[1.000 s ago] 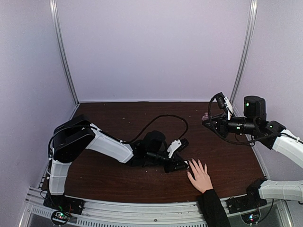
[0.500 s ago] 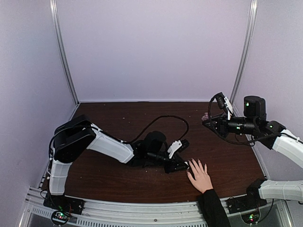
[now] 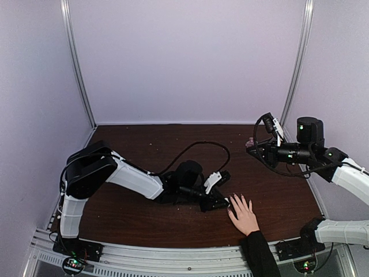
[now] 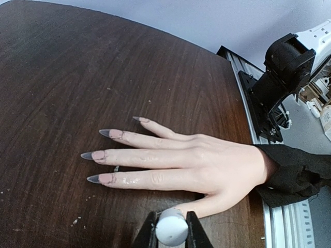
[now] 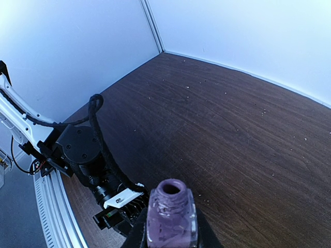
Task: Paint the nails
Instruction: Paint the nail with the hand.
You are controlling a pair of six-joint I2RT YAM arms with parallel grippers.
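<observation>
You are at the painting step: left gripper (image 3: 223, 202) pinching the brush cap (image 4: 171, 229) by the thumb (image 4: 209, 205) of the hand (image 4: 207, 165) at near right, right gripper (image 3: 252, 145) clamping the open bottle (image 5: 171, 219); next, steer bristles precisely onto the nails (image 4: 93, 155).

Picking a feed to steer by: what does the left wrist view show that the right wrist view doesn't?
Left wrist only: the hand flat on the table, its pointed nails dark-tipped, and a pale cap between the left fingers. Right wrist only: an open purple bottle between the right fingers, plus the left arm. Both: the dark wooden table.
</observation>
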